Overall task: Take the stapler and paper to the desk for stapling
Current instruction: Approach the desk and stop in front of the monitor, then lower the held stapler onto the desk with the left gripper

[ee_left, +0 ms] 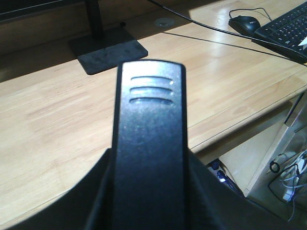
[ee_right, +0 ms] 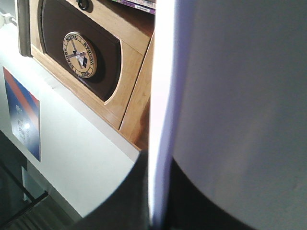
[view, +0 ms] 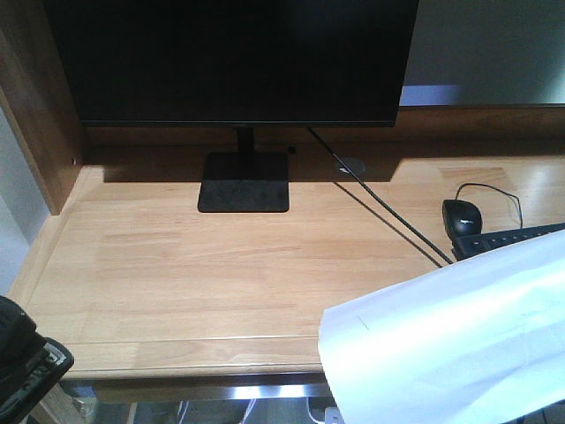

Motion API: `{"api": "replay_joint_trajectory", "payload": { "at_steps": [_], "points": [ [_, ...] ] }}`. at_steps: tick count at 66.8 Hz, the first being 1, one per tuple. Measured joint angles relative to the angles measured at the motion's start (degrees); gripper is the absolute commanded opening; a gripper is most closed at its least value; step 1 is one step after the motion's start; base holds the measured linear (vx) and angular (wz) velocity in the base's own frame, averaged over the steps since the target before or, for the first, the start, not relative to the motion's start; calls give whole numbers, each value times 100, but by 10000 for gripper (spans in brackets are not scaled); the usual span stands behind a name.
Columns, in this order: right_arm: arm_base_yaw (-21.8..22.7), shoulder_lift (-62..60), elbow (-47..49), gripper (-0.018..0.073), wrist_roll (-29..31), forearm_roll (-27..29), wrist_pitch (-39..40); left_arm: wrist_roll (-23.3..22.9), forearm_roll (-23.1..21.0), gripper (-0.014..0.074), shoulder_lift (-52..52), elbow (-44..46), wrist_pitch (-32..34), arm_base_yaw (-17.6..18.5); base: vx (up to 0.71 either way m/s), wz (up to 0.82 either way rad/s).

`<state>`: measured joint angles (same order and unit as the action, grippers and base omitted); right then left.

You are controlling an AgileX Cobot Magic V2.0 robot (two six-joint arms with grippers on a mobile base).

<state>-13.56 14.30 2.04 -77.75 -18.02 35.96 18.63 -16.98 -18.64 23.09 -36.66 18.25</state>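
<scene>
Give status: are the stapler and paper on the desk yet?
Done: both look picked up. In hand: the left end effector holds the stapler near the front left corner of the desk. The right end effector pinches the paper, which hangs over the front right corner. Left: neither appears set down on the wood yet, so placing both and stapling remain.

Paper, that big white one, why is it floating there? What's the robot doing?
The robot's right gripper is pinching the white paper and holding it up by the front right corner of the desk. Its left gripper grips a black thing that looks like the stapler, near the front left edge. Neither one lies on the desk yet. The monitor, mouse and keyboard sit farther back.
</scene>
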Motion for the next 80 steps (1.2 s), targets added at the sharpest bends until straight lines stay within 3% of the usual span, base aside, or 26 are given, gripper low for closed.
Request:
{"api": "replay_joint_trajectory", "payload": {
  "at_steps": [45,63,71,80],
  "points": [
    [0,0,0,-2,0,0,0,0,0,-7,0,0,93,0,0,0],
    [0,0,0,-2,0,0,0,-253,-82,-7,-10,0,220,0,0,0],
    [0,0,0,-2,0,0,0,60,-82,-7,-296,194,217,0,0,0],
    [0,0,0,-2,0,0,0,789,-82,-7,-970,713,223,0,0,0]
  ]
}}
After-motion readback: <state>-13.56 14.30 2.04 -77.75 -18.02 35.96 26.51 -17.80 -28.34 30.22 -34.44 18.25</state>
